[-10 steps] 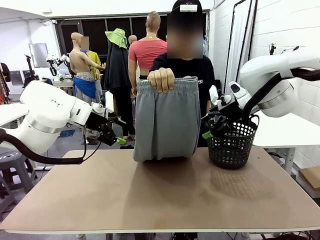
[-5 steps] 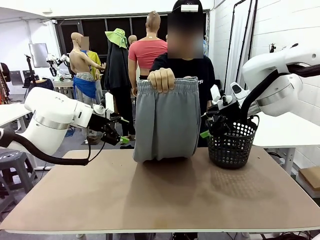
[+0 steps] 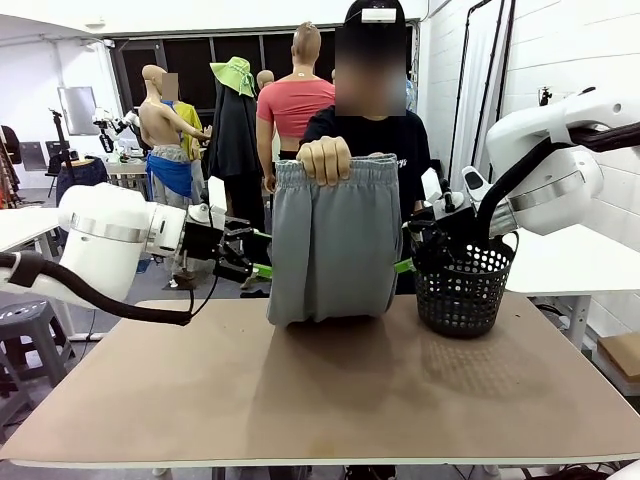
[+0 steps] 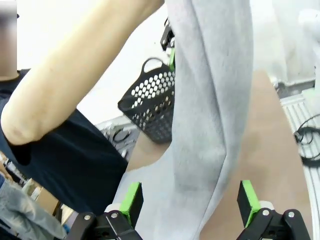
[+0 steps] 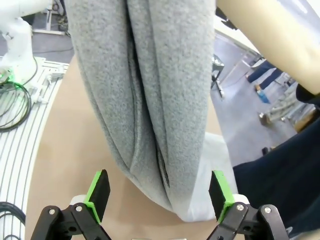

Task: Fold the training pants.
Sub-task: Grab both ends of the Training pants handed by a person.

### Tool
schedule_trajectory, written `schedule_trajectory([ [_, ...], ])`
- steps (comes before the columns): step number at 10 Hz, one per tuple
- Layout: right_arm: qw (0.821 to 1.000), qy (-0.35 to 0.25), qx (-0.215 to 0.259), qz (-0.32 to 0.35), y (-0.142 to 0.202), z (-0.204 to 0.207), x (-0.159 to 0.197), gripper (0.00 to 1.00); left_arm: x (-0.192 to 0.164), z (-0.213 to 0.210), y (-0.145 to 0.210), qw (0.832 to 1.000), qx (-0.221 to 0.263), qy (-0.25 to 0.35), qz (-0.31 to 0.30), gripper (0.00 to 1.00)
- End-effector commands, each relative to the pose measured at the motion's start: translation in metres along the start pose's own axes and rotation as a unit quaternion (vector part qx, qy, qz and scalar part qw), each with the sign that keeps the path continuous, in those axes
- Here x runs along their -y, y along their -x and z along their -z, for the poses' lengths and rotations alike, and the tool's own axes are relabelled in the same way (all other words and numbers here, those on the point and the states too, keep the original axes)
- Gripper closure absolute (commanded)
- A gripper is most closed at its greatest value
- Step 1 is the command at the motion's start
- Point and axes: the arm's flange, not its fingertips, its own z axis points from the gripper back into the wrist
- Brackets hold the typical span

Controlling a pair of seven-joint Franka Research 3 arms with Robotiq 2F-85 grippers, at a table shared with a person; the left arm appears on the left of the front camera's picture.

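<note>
**Black green-padded left gripper [image 3: 256,264] and right gripper [image 3: 408,262] spread wide**

They flank light grey jersey training pants [image 3: 335,240] dangling from a person's hand [image 3: 323,158], bottom above the brown table [image 3: 320,400]. Closing may catch only outer layers, skewing the fold.

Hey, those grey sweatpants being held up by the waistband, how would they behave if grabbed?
Probably floppy: the training pants hang in soft folds from the person's hand, their bottom clear of the table. Likely light, since one hand holds them. The fuzzy jersey looks grippy, not slippery.

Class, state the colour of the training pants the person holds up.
Light grey; the training pants show best in the front view.
</note>
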Motion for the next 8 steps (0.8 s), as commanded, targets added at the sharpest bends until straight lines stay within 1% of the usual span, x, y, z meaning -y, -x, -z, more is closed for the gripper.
schedule_trajectory([
  [1, 1.000, -0.013, 0.026, -0.006, 0.007, 0.009, 0.011, 0.00, -0.014, 0.010, 0.013, 1.000, 0.022, 0.003, 0.003, 0.00],
  [2, 0.999, -0.019, 0.034, -0.005, 0.005, 0.009, 0.008, 0.00, -0.012, 0.012, 0.011, 0.999, 0.033, 0.003, 0.003, 0.00],
  [3, 0.999, -0.023, 0.044, -0.006, 0.004, 0.009, 0.006, 0.00, -0.008, 0.015, 0.008, 0.999, 0.047, 0.015, -0.005, 0.00],
  [4, 0.999, -0.021, 0.048, -0.009, 0.004, 0.011, 0.008, 0.00, -0.001, 0.018, 0.003, 0.999, 0.050, 0.016, -0.006, 0.00],
  [5, 0.999, -0.022, 0.046, -0.003, 0.001, 0.009, 0.004, 0.00, 0.002, 0.016, -0.001, 0.999, 0.053, 0.013, -0.006, 0.00],
  [6, 0.999, -0.027, 0.027, 0.002, 0.002, 0.007, 0.002, 0.00, -0.005, 0.016, 0.009, 0.999, 0.040, 0.023, -0.014, 0.00],
  [8, 0.999, -0.027, 0.027, 0.002, 0.002, 0.007, 0.002, 0.00, -0.005, 0.016, 0.009, 0.999, 0.040, 0.023, -0.014, 0.00],
])
